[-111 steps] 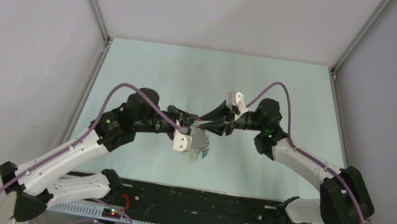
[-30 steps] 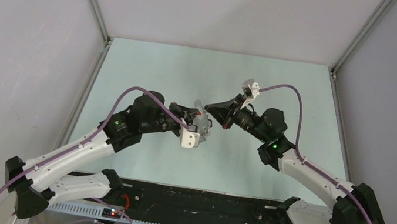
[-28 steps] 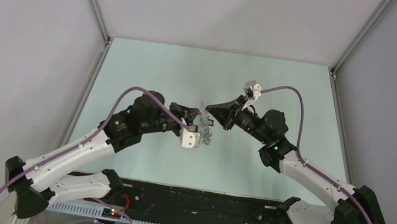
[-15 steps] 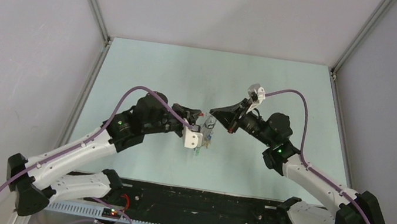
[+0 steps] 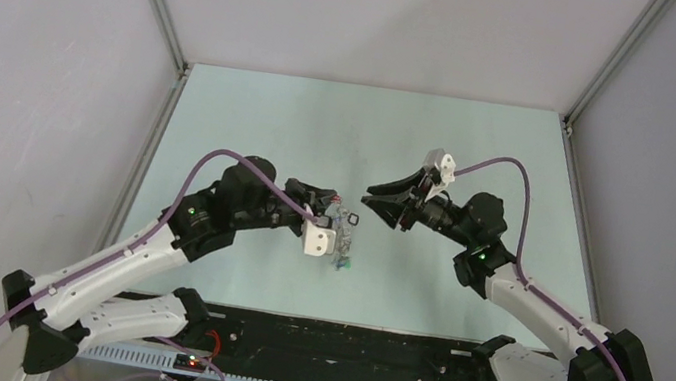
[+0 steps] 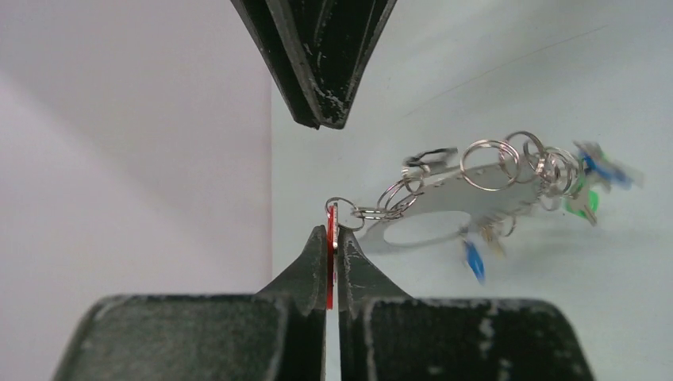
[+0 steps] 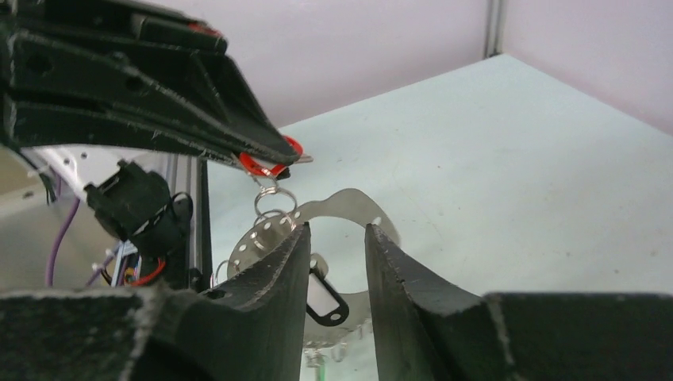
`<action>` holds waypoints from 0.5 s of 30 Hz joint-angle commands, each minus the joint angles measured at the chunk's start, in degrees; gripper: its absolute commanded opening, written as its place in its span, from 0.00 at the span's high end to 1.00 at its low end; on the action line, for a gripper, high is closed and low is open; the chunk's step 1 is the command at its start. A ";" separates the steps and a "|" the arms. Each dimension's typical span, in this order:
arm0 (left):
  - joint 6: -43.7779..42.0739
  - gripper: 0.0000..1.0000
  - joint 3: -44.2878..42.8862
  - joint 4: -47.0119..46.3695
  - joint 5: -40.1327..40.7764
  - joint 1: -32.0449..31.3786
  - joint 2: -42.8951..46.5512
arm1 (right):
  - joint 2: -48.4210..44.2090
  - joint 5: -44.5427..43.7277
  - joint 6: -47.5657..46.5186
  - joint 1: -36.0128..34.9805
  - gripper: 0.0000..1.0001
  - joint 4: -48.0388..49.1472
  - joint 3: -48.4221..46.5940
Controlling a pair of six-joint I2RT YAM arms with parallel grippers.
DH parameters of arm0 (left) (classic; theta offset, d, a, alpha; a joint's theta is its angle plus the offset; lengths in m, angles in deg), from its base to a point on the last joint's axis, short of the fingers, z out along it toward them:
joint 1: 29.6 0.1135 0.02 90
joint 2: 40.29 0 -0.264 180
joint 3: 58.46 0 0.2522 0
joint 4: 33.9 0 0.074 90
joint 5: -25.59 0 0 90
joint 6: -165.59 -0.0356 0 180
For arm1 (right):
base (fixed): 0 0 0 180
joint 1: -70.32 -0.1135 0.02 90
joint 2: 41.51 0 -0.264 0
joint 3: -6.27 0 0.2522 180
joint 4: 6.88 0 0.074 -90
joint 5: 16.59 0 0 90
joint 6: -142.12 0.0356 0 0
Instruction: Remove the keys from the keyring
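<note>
two arms meet over the middle of a pale green table [image 5: 252, 127]. the left gripper [image 6: 333, 234] is clamped tight on one key, the red key [image 6: 328, 278], with its plastic head edge-on between the two fingers.

from that key a short chain of small split rings runs to the one keyring [image 6: 468, 198]. the keyring is a flat silver loop with tiny holes along its rim, and it hangs from the left gripper between the two arms.

at least six small rings show along the keyring. one blue key [image 6: 474, 260] dangles under the loop. at its far end is a blurred cluster with a green key [image 6: 586, 204] and more blue, too smeared to count. one black-framed tag [image 7: 321, 299] also hangs from the loop.

the right gripper [image 7: 337, 234] sits just beside the bunch, not touching it. its two fingers are a narrow gap apart with nothing between them, and the loop shows behind that gap.
</note>
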 commanded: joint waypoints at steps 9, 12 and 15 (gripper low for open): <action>-4.50 1.00 -0.20 -2.54 -6.03 0.11 4.11 | 1.31 12.80 -14.13 -0.53 0.56 4.80 -2.98; -4.88 1.00 -0.16 -2.50 -6.67 0.10 4.48 | 2.45 14.15 -15.38 -0.58 0.56 5.31 -3.86; -4.97 1.00 -0.25 -2.50 -7.19 0.11 4.51 | 3.72 14.57 -15.35 -0.81 0.56 6.35 -4.89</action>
